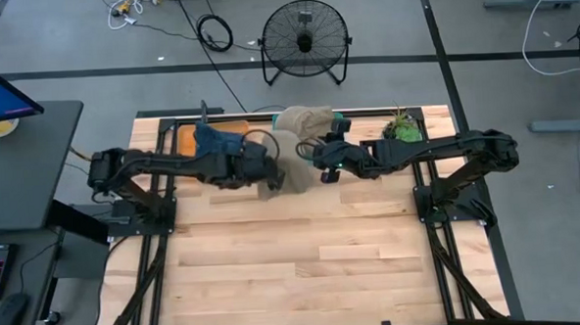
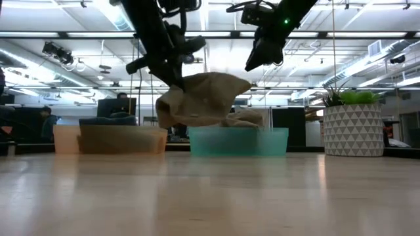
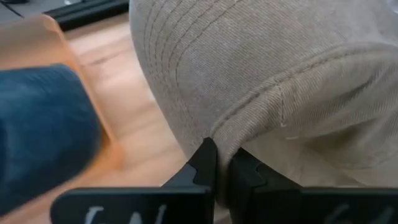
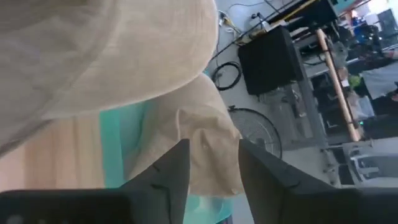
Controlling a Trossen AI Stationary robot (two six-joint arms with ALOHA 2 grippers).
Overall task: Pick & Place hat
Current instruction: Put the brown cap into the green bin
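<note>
A tan hat (image 1: 282, 153) (image 2: 207, 98) hangs clear of the table from my left gripper (image 1: 269, 178) (image 2: 176, 84) (image 3: 217, 163), which is shut on it. In the left wrist view its stitched brim and crown (image 3: 280, 74) fill most of the picture. My right gripper (image 1: 324, 166) (image 2: 256, 62) (image 4: 213, 168) is open, just right of and above the hat (image 4: 112, 50), touching nothing. A second tan hat (image 2: 243, 118) (image 4: 199, 137) lies in a teal bin (image 2: 239, 141) behind. A blue hat (image 1: 216, 141) (image 3: 43, 124) sits in an orange bin (image 2: 108, 139). My left gripper pinches the tan hat between its two fingers at the lower edge, where the stitched brim meets the crown (image 3: 219, 134). The fingers come slanting down from the table's left. The hat is lifted clear of the table and droops to the right of the fingers.
The orange bin (image 1: 183, 138) and the teal bin (image 4: 118, 143) stand side by side along the table's far edge. A potted plant (image 2: 352, 128) (image 1: 402, 128) stands at the far right corner. A fan (image 1: 305, 39) stands on the floor beyond. The near wooden tabletop (image 1: 295, 270) is bare.
</note>
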